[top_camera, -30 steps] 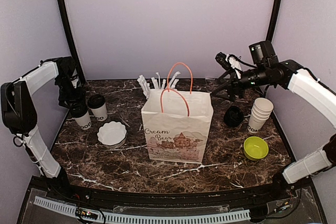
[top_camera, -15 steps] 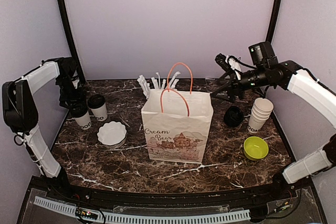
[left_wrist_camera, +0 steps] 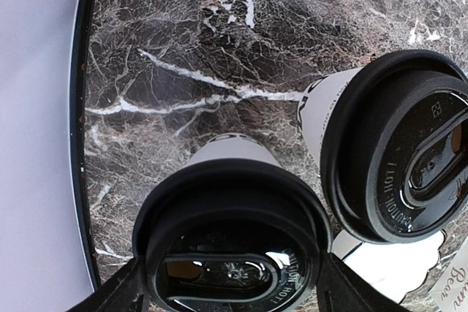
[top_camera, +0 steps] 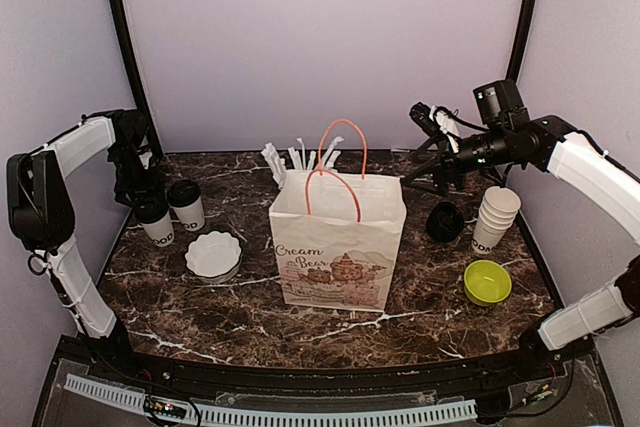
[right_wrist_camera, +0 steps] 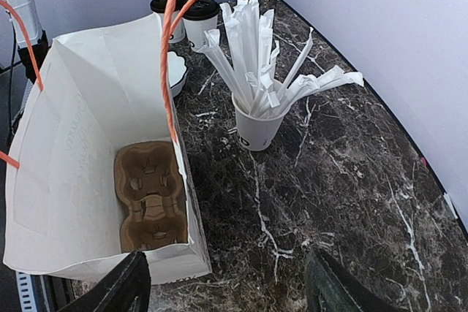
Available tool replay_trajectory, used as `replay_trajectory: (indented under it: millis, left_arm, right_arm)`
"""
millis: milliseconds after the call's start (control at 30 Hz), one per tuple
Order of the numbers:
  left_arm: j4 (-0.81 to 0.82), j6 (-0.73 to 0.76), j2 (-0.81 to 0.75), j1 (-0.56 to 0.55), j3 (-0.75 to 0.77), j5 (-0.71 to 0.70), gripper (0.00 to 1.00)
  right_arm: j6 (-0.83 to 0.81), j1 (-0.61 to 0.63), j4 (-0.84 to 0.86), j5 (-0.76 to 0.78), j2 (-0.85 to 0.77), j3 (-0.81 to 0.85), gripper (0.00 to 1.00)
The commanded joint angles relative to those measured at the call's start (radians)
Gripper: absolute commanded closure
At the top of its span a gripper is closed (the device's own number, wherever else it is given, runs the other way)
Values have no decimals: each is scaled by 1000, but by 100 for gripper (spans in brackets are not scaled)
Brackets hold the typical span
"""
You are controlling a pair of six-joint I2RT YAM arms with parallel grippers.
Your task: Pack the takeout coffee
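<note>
Dark marble-patterned table [top_camera: 250, 317], white veining.

Left rear: two black-lidded coffees standing close together, outer coffee [top_camera: 154, 219] and inner coffee [top_camera: 186, 204]. Just in front of them, a white scalloped dish [top_camera: 213, 253].

Centre: white paper bag [top_camera: 337, 247], upright, orange handles. Behind it, a cup of wrapped straws [right_wrist_camera: 257, 131].

Right: stack of lidless white cups [top_camera: 494, 217], a small black object [top_camera: 445, 221] just beside it, and a green bowl [top_camera: 487, 281] nearer the front.

Two takeout coffee cups are set upright near the far-left corner of the table [top_camera: 250, 317]. Each is a small white paper cup with black lettering near the base, closed by a black plastic lid. The first cup [top_camera: 154, 220] is positioned closest to the left edge. The second cup [top_camera: 186, 205] is positioned just beside it, slightly farther back.
</note>
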Motion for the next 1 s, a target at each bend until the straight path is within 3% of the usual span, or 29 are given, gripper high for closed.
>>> replay_trajectory:
  millis: [0,700,967]
  left_arm:
    - [-40,7,-3,-4,14,-3,22]
    - [-61,8,15,-29,-1,-69,19]
    - [-98,-7,-34,-40,11,-71,32]
  right_arm:
    - [-7,-2,24,-11,-4,-10,27]
    - [-11,-2,21,-18,-8,-13,27]
    - [-9,-2,-9,-34,-2,29,27]
